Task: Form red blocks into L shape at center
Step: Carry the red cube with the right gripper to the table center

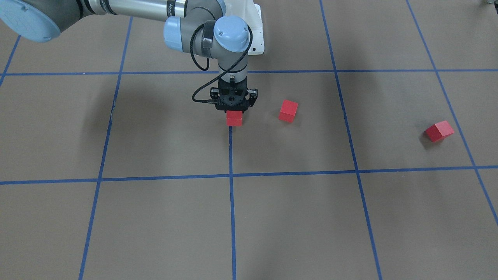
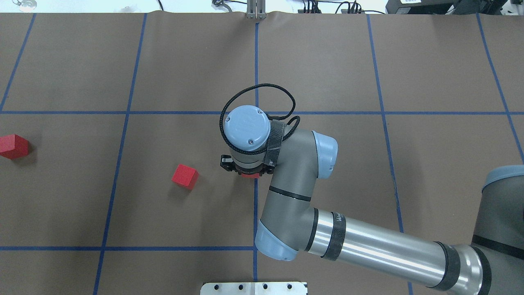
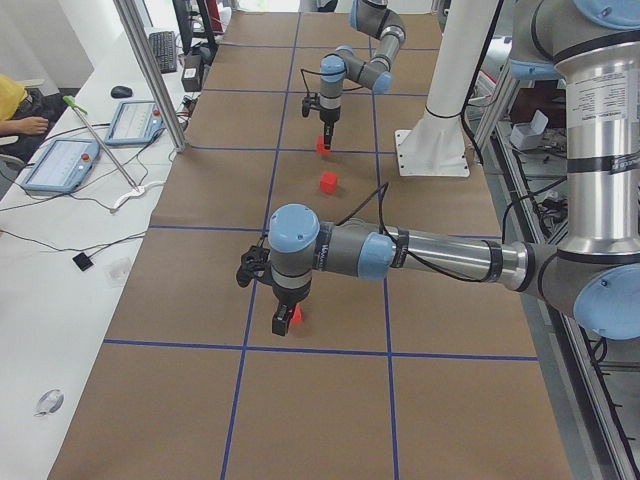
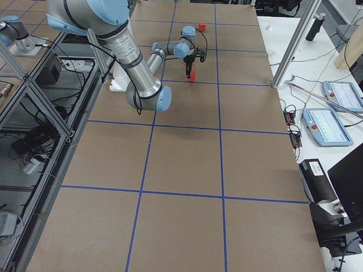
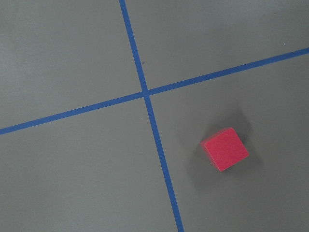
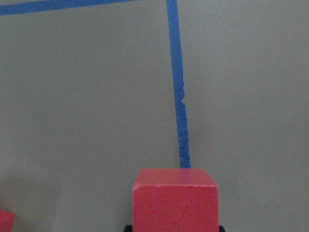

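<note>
One red block (image 1: 234, 118) sits on the blue tape line (image 1: 230, 155) at the center, with my right gripper (image 1: 234, 113) shut on it from straight above. It fills the bottom of the right wrist view (image 6: 175, 200); whether it rests on the surface I cannot tell. A second red block (image 1: 288, 111) lies loose a short way off, toward my left side (image 2: 185, 176). The third red block (image 1: 439, 131) lies far out on my left (image 5: 225, 149). My left gripper (image 3: 282, 325) hangs above that block; I cannot tell if it is open or shut.
The white base plate (image 2: 254, 288) stands at the robot's edge of the brown gridded floor. Beside the table, a metal post (image 3: 150, 70), tablets (image 3: 60, 165) and a person's hand (image 3: 30, 125) are on the operators' bench.
</note>
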Controlling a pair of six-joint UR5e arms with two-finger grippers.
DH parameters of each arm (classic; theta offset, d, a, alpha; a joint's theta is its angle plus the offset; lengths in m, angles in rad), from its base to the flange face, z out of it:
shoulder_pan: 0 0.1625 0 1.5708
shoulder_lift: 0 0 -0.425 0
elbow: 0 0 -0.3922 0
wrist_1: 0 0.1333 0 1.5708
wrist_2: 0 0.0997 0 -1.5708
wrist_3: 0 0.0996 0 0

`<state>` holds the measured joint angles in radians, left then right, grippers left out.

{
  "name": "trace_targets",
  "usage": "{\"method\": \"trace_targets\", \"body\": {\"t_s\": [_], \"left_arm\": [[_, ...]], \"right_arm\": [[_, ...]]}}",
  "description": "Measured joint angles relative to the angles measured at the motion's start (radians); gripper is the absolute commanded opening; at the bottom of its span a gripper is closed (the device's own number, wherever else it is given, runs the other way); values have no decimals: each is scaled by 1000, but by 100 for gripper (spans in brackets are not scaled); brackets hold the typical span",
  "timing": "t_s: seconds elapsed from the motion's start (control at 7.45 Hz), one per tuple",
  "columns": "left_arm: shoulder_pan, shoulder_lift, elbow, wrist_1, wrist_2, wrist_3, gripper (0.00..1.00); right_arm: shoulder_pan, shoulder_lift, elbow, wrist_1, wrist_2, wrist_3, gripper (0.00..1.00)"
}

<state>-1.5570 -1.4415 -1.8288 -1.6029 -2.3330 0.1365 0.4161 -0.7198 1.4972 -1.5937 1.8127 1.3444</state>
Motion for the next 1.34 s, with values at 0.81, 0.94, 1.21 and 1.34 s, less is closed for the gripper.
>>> {"method": "trace_targets", "body": {"t_s": [0.81, 0.94, 1.21, 1.34], "left_arm": [[0, 7, 0, 0, 0, 0, 100], [0, 7, 0, 0, 0, 0, 100], [0, 7, 0, 0, 0, 0, 100], [0, 7, 0, 0, 0, 0, 100]], "right_arm": [[0, -25, 10, 7, -6, -31, 72], [0, -26, 9, 8, -6, -37, 84], [0, -27, 9, 10, -6, -41, 99], [1, -25, 12, 10, -6, -42, 99]]}}
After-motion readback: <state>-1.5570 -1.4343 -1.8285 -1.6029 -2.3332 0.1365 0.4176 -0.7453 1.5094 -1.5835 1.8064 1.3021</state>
